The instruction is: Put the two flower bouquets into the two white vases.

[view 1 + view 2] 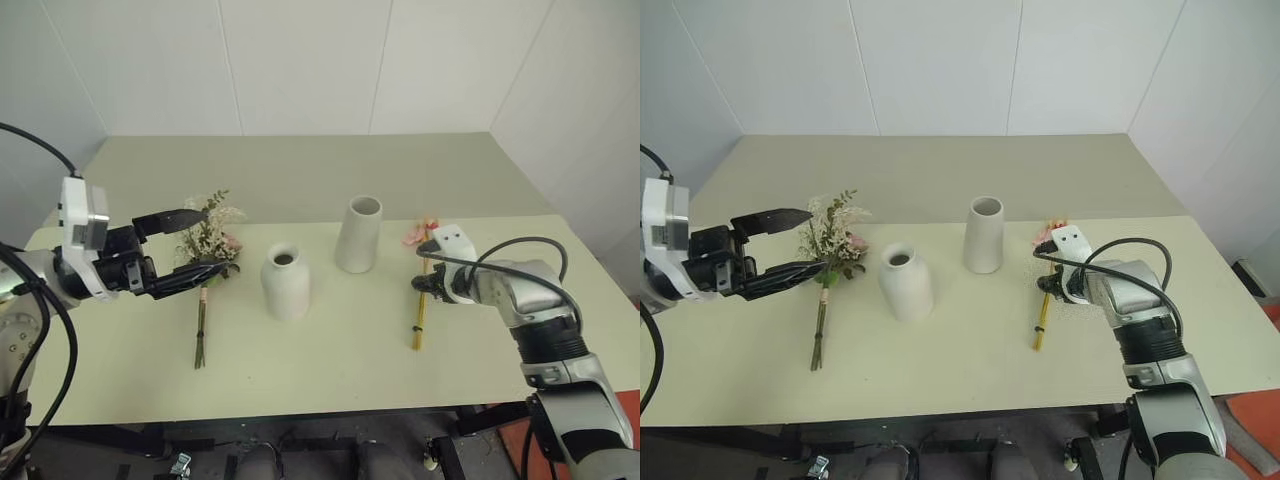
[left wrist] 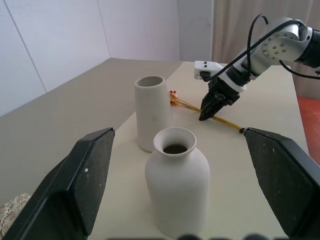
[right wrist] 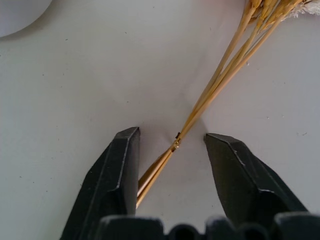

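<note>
Yellow stalks of the slim bunch (image 3: 210,95) lie on the table (image 1: 330,370) between our right gripper (image 3: 172,145) fingers (parted, not yet pinching); our left gripper (image 1: 185,245) gapes wide, empty, above the bushy bouquet (image 1: 212,240).

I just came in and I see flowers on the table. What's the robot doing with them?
It's getting ready to put flowers into vases. Its right hand is down on the table, with its fingers on either side of the thin yellow stems, not yet squeezing them. Its left hand waits wide open above the bushy bunch, holding nothing. Both bunches lie flat on the table. The tall vase and the short vase stand between them, with no flowers in them.
</note>
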